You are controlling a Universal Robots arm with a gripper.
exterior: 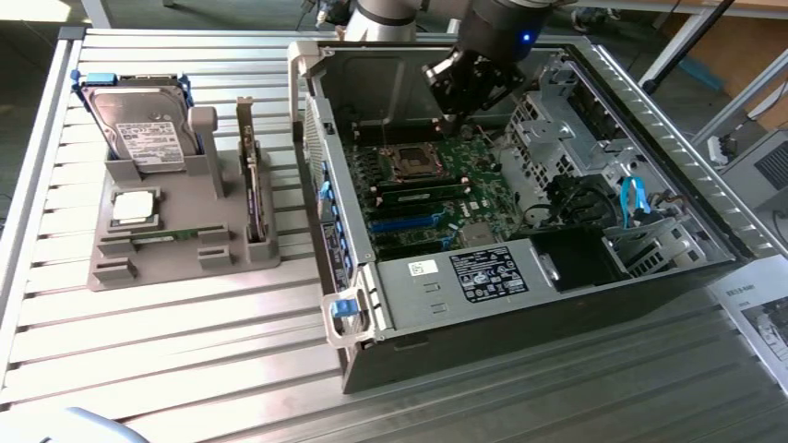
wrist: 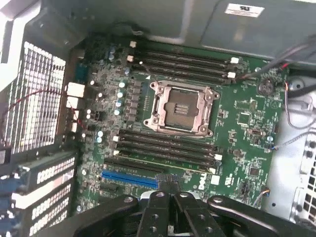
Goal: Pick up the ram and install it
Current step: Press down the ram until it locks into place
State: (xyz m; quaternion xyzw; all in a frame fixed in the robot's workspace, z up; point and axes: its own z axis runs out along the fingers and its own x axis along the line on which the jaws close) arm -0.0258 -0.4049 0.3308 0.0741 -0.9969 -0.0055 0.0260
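We are seeing the ram (exterior: 165,235) standing on its long edge in the grey holder (exterior: 111,268), long axis across the exterior view, well to that view's left of the gripper (exterior: 459,109), jaws together and empty, hovering over the motherboard (wrist: 237,123).

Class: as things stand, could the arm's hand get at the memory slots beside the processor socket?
Probably yes: the case is open, the hand hangs over the motherboard, and nothing lies across the memory slots.
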